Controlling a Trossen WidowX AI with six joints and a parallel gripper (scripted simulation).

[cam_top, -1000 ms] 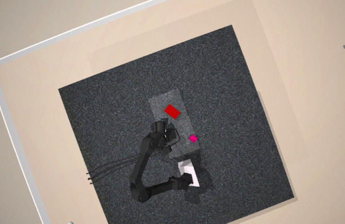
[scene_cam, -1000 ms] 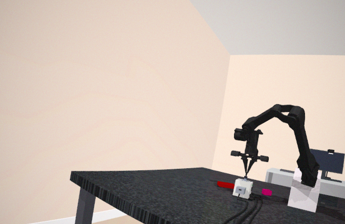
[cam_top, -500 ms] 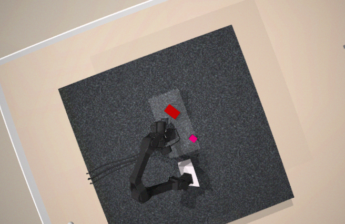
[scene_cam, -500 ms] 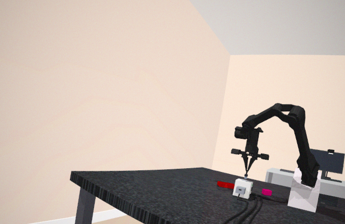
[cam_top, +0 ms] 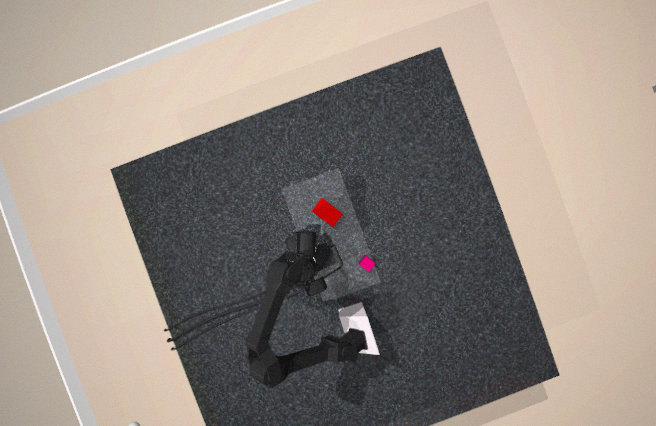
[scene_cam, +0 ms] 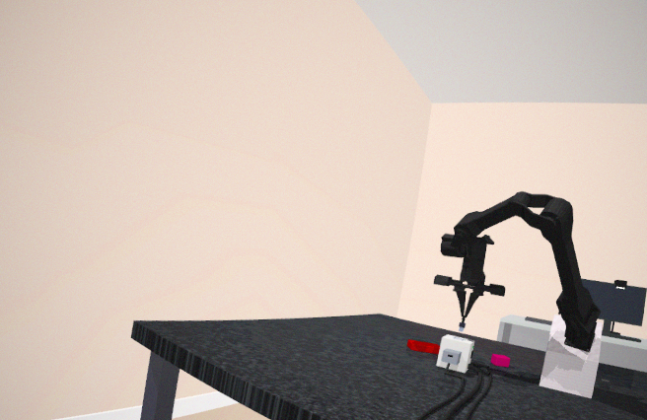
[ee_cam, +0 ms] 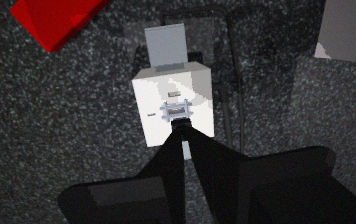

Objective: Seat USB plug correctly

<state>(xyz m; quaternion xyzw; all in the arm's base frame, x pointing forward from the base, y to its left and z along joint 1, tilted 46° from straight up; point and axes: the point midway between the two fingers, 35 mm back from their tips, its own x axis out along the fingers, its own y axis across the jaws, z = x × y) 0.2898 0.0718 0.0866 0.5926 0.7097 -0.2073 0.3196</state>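
Note:
The white power cube (scene_cam: 458, 342) (ee_cam: 154, 131) stands on the table, its top socket (ee_cam: 176, 110) uncovered and ringed in grey. My gripper (scene_cam: 463, 321) (ee_cam: 183, 133) points down and is shut on the USB plug (scene_cam: 462, 326). The plug hangs a short way above the cube's top, out of the socket, with its pale end down. The fingers hide most of it in the wrist view, and I cannot tell which way round it is. In the top view the arm (cam_top: 273, 301) hides the cube.
A grey plug (scene_cam: 451, 356) (ee_cam: 167, 46) sits in one side of the cube. Black cables (scene_cam: 475, 387) trail from it. A red block (cam_top: 327, 212) (scene_cam: 422, 345) (ee_cam: 55, 22) and a pink block (cam_top: 367, 263) (scene_cam: 500, 360) lie nearby. The white arm base (cam_top: 370, 336) (scene_cam: 567, 376) stands beyond the pink block.

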